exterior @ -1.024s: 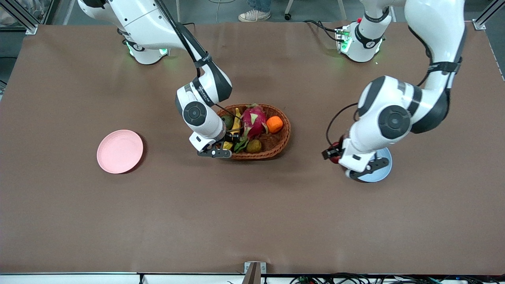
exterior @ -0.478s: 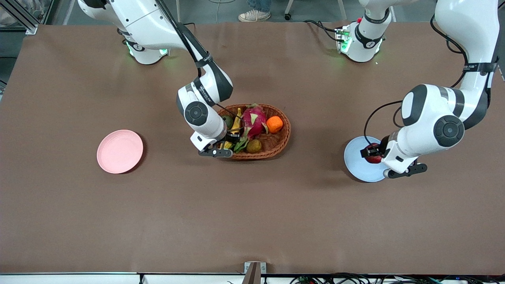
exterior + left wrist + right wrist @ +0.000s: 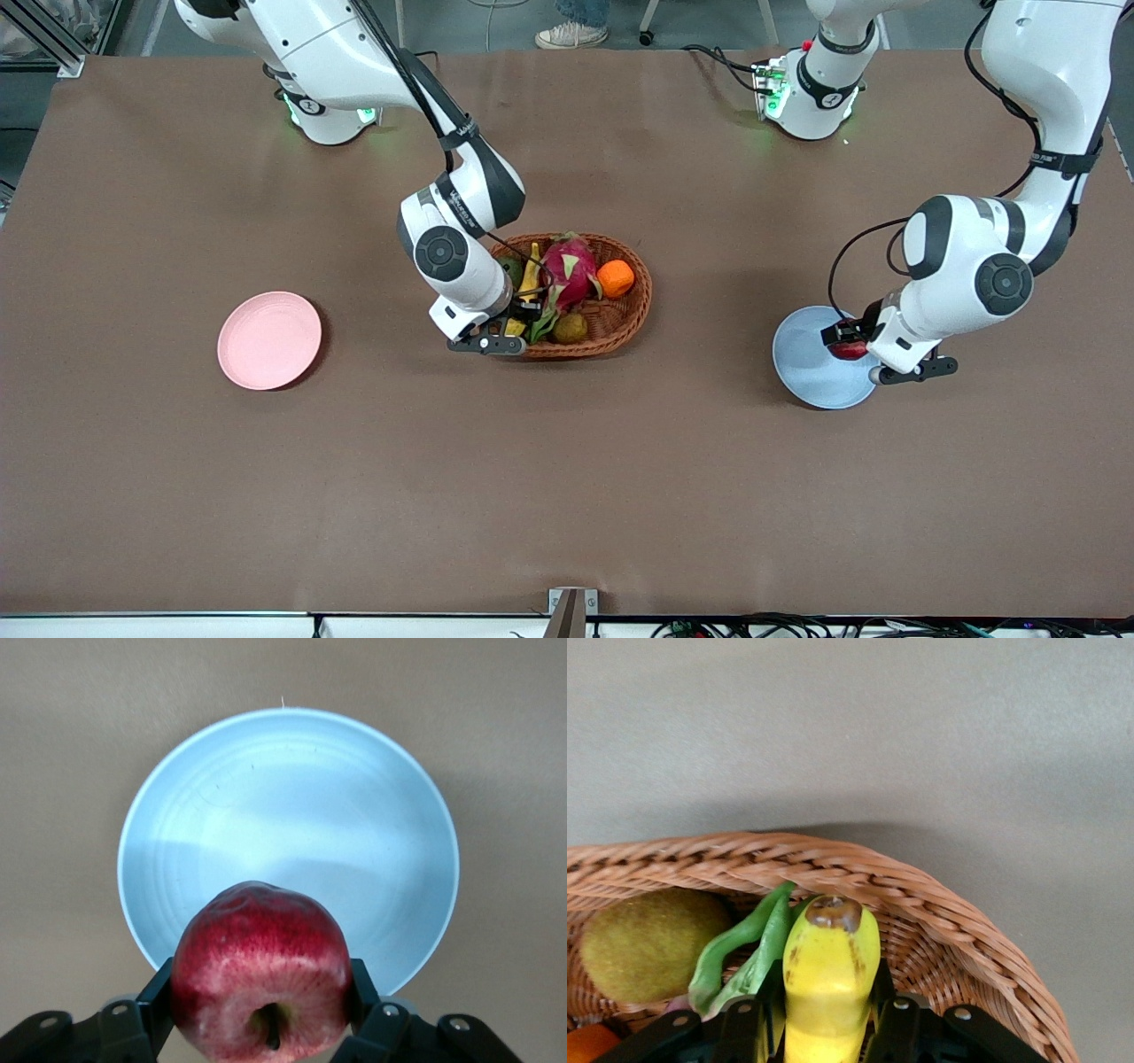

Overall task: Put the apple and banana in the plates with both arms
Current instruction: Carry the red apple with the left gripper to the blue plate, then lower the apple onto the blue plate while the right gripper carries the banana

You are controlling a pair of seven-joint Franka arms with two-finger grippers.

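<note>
My left gripper is shut on the dark-red apple and holds it over the edge of the pale blue plate. In the left wrist view the apple sits between the black fingers with the blue plate below. My right gripper is down in the wicker basket, shut on the yellow banana. The right wrist view shows the banana clamped between the fingers. The pale pink plate lies empty toward the right arm's end.
The basket also holds a magenta dragon fruit, an orange, a brownish-green round fruit and a dark green fruit. Brown table lies bare between the basket and both plates.
My left arm has carried the apple from beside the blue plate to over it, swinging toward its own end of the table. My right gripper has stayed on the banana in the basket.
</note>
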